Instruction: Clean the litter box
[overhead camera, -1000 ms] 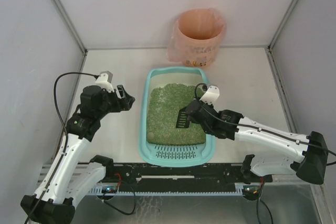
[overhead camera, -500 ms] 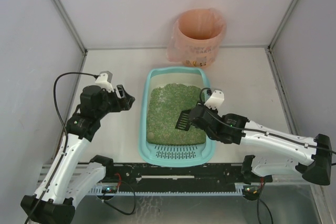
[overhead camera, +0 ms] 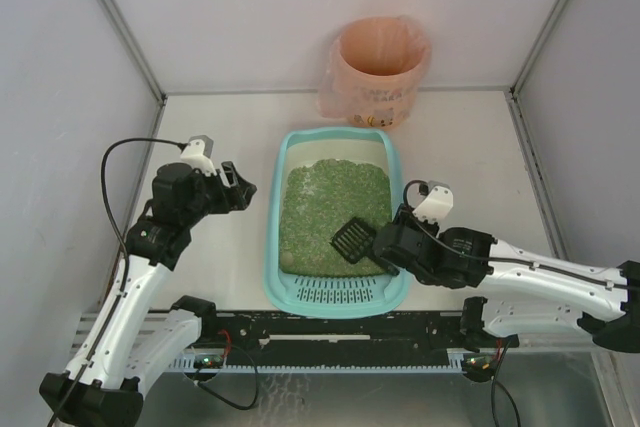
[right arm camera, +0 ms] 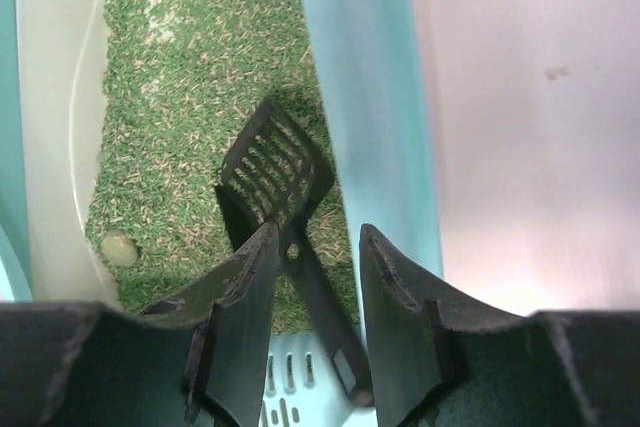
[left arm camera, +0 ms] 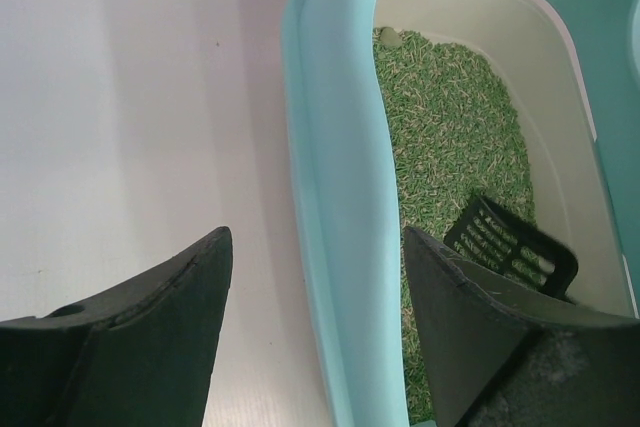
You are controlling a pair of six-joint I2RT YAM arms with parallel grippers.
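The light-teal litter box [overhead camera: 273, 247] sits mid-table with green litter and a slotted grate at its near end. The black slotted scoop [overhead camera: 352, 237] lies on the litter by the right wall, its handle end on the grate. In the right wrist view, my right gripper [right arm camera: 318, 232] is open just above the scoop [right arm camera: 275, 172], its fingers either side of the handle without touching it. My left gripper [overhead camera: 243, 190] is open and empty. In the left wrist view [left arm camera: 318, 237] it hovers over the box's left rim [left arm camera: 340, 197]. A pale clump [right arm camera: 120, 247] lies in the litter.
A round bin with a pink bag [overhead camera: 380, 72] stands behind the litter box against the back wall. Grey walls close in the table at left, right and back. Another small clump [left arm camera: 390, 37] lies at the far end of the litter.
My right arm has drawn back toward the near right and its jaws have opened off the scoop. The scoop now rests on the litter. The left arm has not moved.
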